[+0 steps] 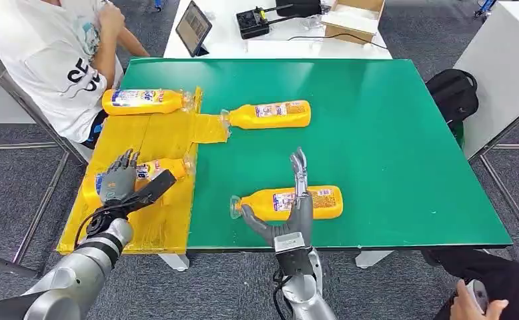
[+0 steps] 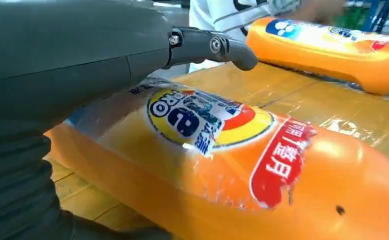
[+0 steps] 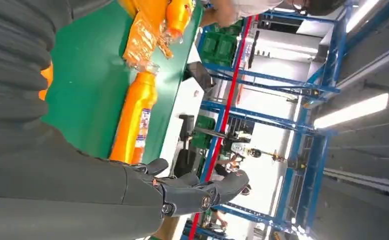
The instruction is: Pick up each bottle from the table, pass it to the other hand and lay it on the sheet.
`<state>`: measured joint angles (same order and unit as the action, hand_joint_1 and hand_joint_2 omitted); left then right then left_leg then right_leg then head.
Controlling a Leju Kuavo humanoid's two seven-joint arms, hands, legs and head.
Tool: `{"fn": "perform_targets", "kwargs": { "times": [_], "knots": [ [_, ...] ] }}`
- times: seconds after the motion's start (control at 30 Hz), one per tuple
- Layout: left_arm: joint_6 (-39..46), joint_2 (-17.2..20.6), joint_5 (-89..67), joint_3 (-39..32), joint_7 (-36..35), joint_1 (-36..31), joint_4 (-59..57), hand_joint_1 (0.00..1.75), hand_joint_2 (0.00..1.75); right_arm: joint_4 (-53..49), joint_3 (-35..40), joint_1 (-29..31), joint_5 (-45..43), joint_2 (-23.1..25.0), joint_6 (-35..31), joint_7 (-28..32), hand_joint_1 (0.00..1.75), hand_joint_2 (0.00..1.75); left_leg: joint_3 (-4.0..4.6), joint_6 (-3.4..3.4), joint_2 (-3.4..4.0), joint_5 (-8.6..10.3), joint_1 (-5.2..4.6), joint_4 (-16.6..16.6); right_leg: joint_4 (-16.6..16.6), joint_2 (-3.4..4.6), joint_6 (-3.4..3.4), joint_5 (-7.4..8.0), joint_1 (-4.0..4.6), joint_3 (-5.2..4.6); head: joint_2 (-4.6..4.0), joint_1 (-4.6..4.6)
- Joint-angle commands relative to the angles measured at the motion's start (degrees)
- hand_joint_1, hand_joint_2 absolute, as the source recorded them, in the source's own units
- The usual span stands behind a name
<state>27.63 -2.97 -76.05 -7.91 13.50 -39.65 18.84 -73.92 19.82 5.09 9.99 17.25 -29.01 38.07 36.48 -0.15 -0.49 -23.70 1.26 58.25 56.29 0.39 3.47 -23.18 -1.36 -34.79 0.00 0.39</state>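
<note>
Several orange bottles lie on their sides. One bottle point(image 1: 140, 101) rests at the far end of the yellow sheet point(image 1: 157, 220). A second bottle point(image 1: 160, 170) point(image 2: 232, 165) lies on the sheet under my left hand point(image 1: 118, 180), whose palm hovers over it with the thumb point(image 2: 207, 47) stretched out straight, gripping nothing. A third bottle point(image 1: 270, 115) point(image 3: 132, 120) lies on the green table point(image 1: 390, 147), its neck at the sheet's flap. The nearest bottle point(image 1: 323, 202) lies near the front edge. My right hand point(image 1: 297, 200) reaches over it with fingers point(image 3: 192, 192) straight and spread.
A person in a white T-shirt point(image 1: 50, 60) sits at the far left corner by the sheet. A white table behind holds a tablet point(image 1: 193, 28) and a cardboard box point(image 1: 353, 17). A black backpack point(image 1: 453, 93) stands to the right. Another person's hand point(image 1: 477, 307) shows at lower right.
</note>
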Motion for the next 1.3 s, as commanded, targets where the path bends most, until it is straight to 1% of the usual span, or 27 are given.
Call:
{"fn": "perform_targets", "kwargs": {
  "times": [0.03, 0.07, 0.2, 0.27, 0.3, 0.33, 0.47, 0.7, 1.0, 1.1, 1.17, 1.2, 1.23, 1.3],
  "knots": [
    [-6.26, -0.97, 4.23, -5.47, 3.96, -0.44, -4.09, 0.00, 0.00, 5.37, -1.15, 2.63, -0.05, -0.41, 0.83, 1.93, 0.00, 1.75, -0.26, 0.07, 0.04, -0.05, -0.01, -0.07, -0.07, -0.01, -0.13, -0.04, 0.02, 0.24, 0.00, -0.02],
    [-6.46, -1.01, 4.54, -5.75, 4.28, -0.37, -4.02, 0.00, 0.00, 5.44, -1.17, 2.66, -0.05, -0.40, 0.85, 1.93, 0.00, 1.75, -0.20, 0.05, 0.00, -0.02, -0.02, -0.07, -0.06, -0.03, -0.09, -0.02, 0.01, 0.19, 0.00, -0.02],
    [-9.69, -1.25, 7.12, -8.01, 6.70, -0.23, -3.85, 0.00, 0.00, 6.56, -1.73, 3.07, -0.26, -0.25, 1.20, 1.93, 0.00, 1.75, -0.47, 0.08, -0.01, -0.03, -0.01, -0.10, -0.11, -0.04, -0.17, -0.06, 0.03, 0.48, 0.00, -0.02],
    [-10.03, -1.36, 8.09, -8.86, 7.70, -0.15, -3.55, 0.00, 0.00, 6.97, -2.04, 3.10, -0.31, -0.24, 1.27, 1.93, 0.00, 1.75, -0.54, 0.10, 0.00, -0.01, -0.01, -0.13, -0.13, -0.04, -0.20, -0.04, 0.04, 0.56, 0.00, -0.02],
    [-16.51, -2.28, 16.08, -14.59, 17.21, -0.48, -2.63, 0.00, 0.00, 7.63, -2.64, 3.11, -0.27, -0.20, 1.62, 1.93, 0.00, 1.75, -0.53, 0.08, -0.04, 0.01, -0.02, -0.12, -0.12, -0.06, -0.15, -0.04, 0.01, 0.55, 0.00, -0.02],
    [-19.85, -2.62, 17.83, -15.47, 19.26, -0.68, -2.06, 0.00, 0.00, 7.46, -3.14, 2.85, -0.20, -0.23, 2.19, 1.93, 0.00, 1.75, -0.55, 0.07, -0.09, 0.01, -0.01, -0.09, -0.10, -0.09, -0.12, -0.04, 0.02, 0.59, 0.00, -0.02],
    [-27.32, -4.19, 23.99, -18.03, 24.34, -1.29, 0.34, 0.00, 0.00, 8.81, -3.39, 3.11, 1.95, -0.23, 3.70, 1.93, 0.00, 1.75, -0.66, 0.11, -0.20, 0.06, 0.00, -0.11, -0.15, -0.24, -0.17, -0.04, 0.04, 0.72, 0.00, 0.00],
    [-27.52, -4.41, 24.41, -18.25, 24.60, -1.44, 0.50, 0.00, 0.00, 8.98, -3.44, 3.12, 1.98, -0.20, 3.82, 1.93, 0.00, 1.75, -0.65, 0.08, -0.03, 0.01, -0.01, -0.09, -0.08, -0.16, -0.15, -0.02, 0.04, 0.66, 0.00, -0.04],
    [-27.52, -4.41, 24.41, -18.25, 24.60, -1.44, 0.50, 0.00, 0.00, 8.98, -3.44, 3.12, 1.98, -0.20, 3.82, 1.93, 0.00, 1.75, -0.58, 0.08, -0.02, -0.01, -0.01, -0.06, -0.06, -0.15, -0.16, -0.05, 0.03, 0.60, 0.00, -0.02],
    [-27.60, -5.58, 27.17, -19.30, 26.50, -1.53, 2.35, 0.00, 0.00, 10.38, -4.09, 3.57, 2.17, 0.25, 4.31, 1.93, 0.00, 1.75, -0.59, 0.07, 0.00, -0.02, 0.00, -0.06, -0.06, -0.15, -0.19, -0.05, 0.05, 0.60, 0.00, -0.04],
    [-26.33, -6.97, 32.29, -15.83, 26.50, -0.62, 6.57, 0.00, 0.00, 10.75, -4.82, 3.53, 2.66, 0.49, 4.79, 1.93, 0.00, 1.75, -0.47, 0.04, -0.10, 0.02, 0.01, -0.04, -0.05, -0.22, -0.12, -0.04, 0.03, 0.51, 0.00, -0.04],
    [-26.33, -7.51, 35.37, -14.41, 26.50, 0.01, 8.91, 0.00, 0.00, 11.22, -5.18, 3.62, 2.89, 0.63, 4.98, 1.93, 0.00, 1.75, -0.53, 0.08, -0.10, -0.01, 0.01, -0.04, -0.06, -0.25, -0.20, -0.06, 0.06, 0.58, 0.00, -0.04],
    [-25.69, -7.54, 39.09, -11.60, 26.50, 0.60, 10.37, 0.00, 0.00, 11.38, -5.61, 3.65, 3.10, 0.81, 5.27, 1.93, 0.00, 1.75, -0.49, 0.06, -0.14, 0.01, 0.01, -0.04, -0.05, -0.27, -0.17, -0.06, 0.05, 0.55, 0.00, -0.04],
    [-23.73, -7.96, 44.22, -8.66, 26.50, 1.61, 13.92, 0.00, 0.00, 11.93, -6.05, 3.79, 3.46, 1.00, 5.47, 1.93, 0.00, 1.75, -0.50, 0.08, -0.13, -0.02, 0.02, -0.03, -0.06, -0.27, -0.18, -0.07, 0.07, 0.56, 0.00, -0.02]
  ]
}}
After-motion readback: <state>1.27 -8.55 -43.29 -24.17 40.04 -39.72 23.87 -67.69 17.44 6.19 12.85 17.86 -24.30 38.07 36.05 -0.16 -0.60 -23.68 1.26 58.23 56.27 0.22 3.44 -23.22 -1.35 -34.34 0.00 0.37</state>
